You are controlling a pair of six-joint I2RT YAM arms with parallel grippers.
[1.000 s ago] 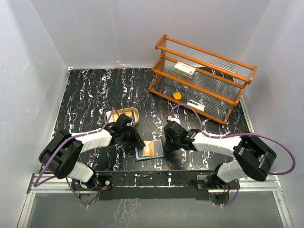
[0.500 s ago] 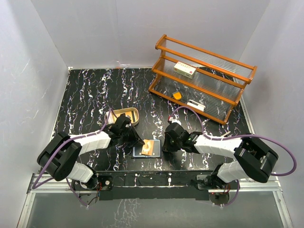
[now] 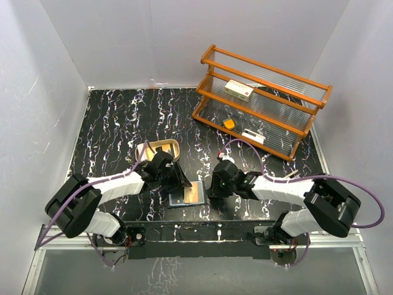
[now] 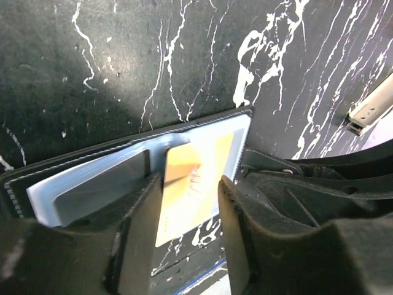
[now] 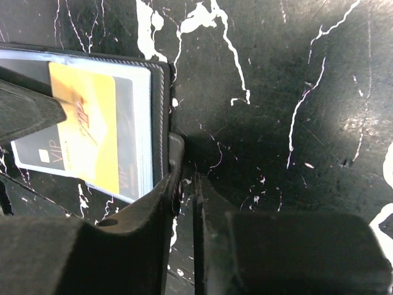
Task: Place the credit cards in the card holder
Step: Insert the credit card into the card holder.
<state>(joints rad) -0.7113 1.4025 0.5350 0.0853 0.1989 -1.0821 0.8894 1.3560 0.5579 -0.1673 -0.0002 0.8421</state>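
Since one second ago, the card holder (image 3: 182, 198) has shifted slightly left, and the left gripper (image 3: 178, 182) has parted its fingers.

1. Card holder: lies open and flat on the black marbled table (image 3: 110, 123), at the near edge between the two arms, pale slotted inside facing up.
2. Cards: a tan card (image 4: 195, 175) lies straight in the holder's right half, its near end within the holder's near edge. In the right wrist view it overlaps a dark card marked VIP (image 5: 38, 155). A grey card (image 4: 101, 184) sits on the left half.
3. Left gripper (image 4: 190, 183): over the holder, fingers moderately apart and over the tan card's far part. Whether they touch it cannot be told.
4. Right gripper (image 3: 214, 187): at the holder's right edge, fingers (image 5: 175, 160) nearly together with only a thin slit between and nothing in it. One fingertip touches the holder's stitched border.
5. Surroundings: a tan oval tray (image 3: 164, 147) stands just beyond the left gripper.
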